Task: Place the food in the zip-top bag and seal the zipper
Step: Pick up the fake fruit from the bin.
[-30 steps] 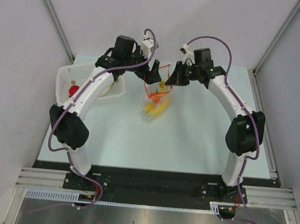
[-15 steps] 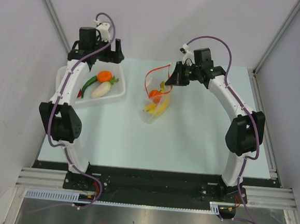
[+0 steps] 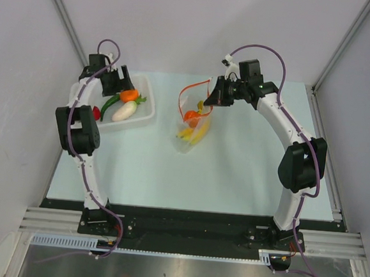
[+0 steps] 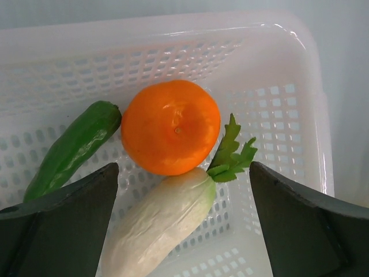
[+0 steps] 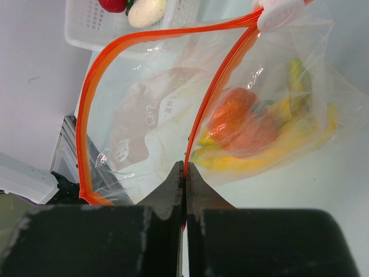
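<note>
Risk: left gripper (image 4: 181, 173), jaws apart over the orange (image 4: 170, 127) in the tray (image 4: 173, 34), may pinch the radish (image 4: 158, 222) touching it too. Right gripper (image 5: 185, 173) is clamped on the zipper (image 5: 199, 115) of the bag (image 5: 144, 115); a slip collapses the mouth.

Tray (image 3: 150, 114): white plastic, rectangular, at the far left of the bench (its walls and floor are a lattice of small slots, plain in the left wrist view).
Bench (image 3: 233, 174): pale blue-green matte top.
Base plate (image 3: 191, 227): black strip along the bench's near edge.
Rails (image 3: 331, 241): aluminium extrusions at either end of the base plate.
Metal sheet (image 3: 187, 273): brushed, nearest the camera.
Walls (image 3: 200, 24): plain grey panels on three sides.
Corner posts (image 3: 341, 53): slim metal, slanting in the far corners.
</note>
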Motion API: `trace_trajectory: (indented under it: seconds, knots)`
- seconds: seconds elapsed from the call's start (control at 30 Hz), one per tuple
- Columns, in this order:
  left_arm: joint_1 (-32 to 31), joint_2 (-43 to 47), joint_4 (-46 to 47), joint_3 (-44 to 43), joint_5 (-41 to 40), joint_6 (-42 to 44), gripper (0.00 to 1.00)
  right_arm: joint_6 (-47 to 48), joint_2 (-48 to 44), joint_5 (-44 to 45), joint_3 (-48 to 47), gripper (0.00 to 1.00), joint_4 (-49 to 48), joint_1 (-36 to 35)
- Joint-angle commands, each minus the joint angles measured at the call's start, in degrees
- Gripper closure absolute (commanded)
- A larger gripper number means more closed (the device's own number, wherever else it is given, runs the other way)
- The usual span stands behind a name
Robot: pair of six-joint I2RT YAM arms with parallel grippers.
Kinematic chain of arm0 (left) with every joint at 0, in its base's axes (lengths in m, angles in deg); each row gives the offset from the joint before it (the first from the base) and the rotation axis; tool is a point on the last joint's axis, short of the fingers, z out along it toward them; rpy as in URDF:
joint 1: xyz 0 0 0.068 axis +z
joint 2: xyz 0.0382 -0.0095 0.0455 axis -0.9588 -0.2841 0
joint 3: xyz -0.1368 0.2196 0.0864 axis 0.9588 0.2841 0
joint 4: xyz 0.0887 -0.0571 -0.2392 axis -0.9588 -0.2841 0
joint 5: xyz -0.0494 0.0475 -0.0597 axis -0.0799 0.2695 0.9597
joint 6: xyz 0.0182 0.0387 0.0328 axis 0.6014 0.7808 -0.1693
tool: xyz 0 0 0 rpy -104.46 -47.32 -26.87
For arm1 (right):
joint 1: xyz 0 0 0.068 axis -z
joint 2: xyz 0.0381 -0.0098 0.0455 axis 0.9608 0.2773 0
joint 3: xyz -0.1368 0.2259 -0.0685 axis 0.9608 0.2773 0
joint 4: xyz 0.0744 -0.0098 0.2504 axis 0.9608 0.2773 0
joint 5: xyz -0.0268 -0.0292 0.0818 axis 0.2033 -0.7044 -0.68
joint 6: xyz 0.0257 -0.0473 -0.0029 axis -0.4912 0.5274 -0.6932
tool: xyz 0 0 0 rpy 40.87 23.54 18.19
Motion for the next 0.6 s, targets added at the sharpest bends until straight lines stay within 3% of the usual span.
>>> trace_trajectory:
  seconds: [0.0, 0.3, 0.57]
  knots:
    - [-0.6, -2.2, 4.8, -0.6, 0.1, -3.8, 0.02, 0.5, -0.2, 0.2, -2.5, 1.00, -0.3, 0.0]
    - [-0.6, -7.0, 9.7, -1.0, -0.5, -6.7, 0.00, 1.5, 0.4, 0.8, -3.9, 1.00, 2.7, 1.1]
    - [-0.9, -11.7, 5.8, -6.5, -2.8, -4.2, 0.00, 2.0, 1.7, 1.2, -5.6, 1.00, 4.5, 1.2]
